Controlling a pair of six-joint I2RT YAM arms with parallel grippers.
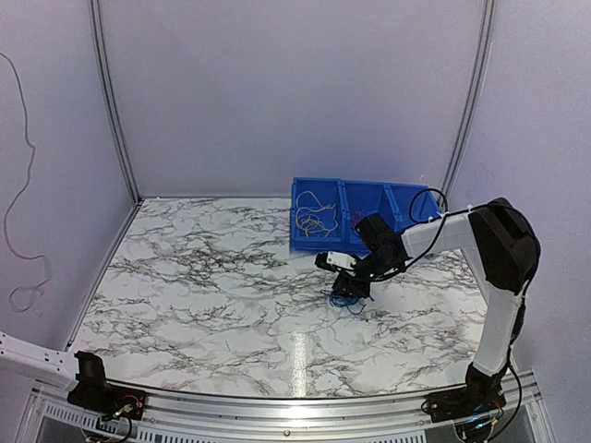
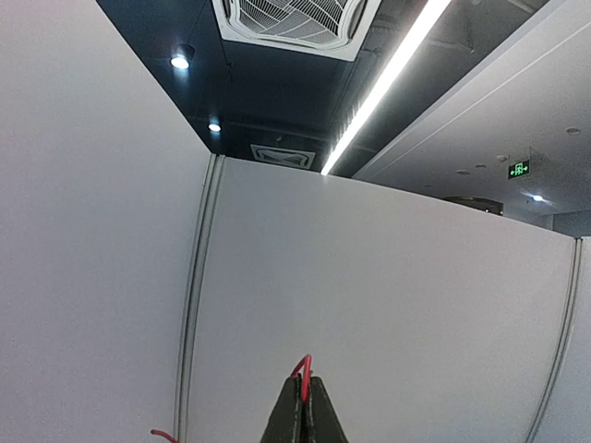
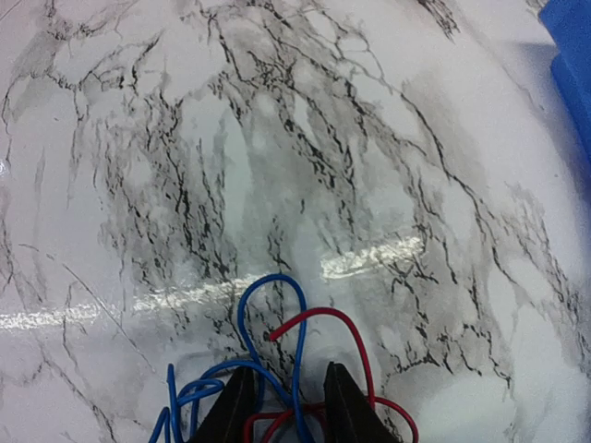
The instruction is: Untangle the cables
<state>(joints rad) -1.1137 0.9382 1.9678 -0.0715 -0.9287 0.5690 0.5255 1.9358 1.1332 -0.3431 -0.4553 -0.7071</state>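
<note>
Right gripper (image 3: 291, 411) is low over the marble table (image 3: 277, 138) with its jaws parted and nothing clamped. A blue cable (image 3: 268, 305) and a red cable (image 3: 323, 323) loop up through the gap at the bottom centre of the wrist view, crossing just ahead of the tips.

The smart play, I'd say, is to take one colour only, close on it clear of the crossing, and lift slowly so the other strand slides free rather than cinching tight.

From overhead, the bunch (image 1: 347, 299) lies right of centre, just below that gripper and near the blue bins (image 1: 369, 198). Yellow-white wires (image 1: 314, 220) sit in the bins' left compartment.

The right arm rises from its base at the lower right and bends high at the right edge. Its forearm reaches left and down to the bunch.

Left gripper (image 2: 305, 415), bottom centre of its own view, is clenched on a red strand (image 2: 305, 366) poking out at the tips. That arm runs out of the overhead view at the lower left, its gripper raised high, its wrist camera looking up at the wall panels and ceiling.
</note>
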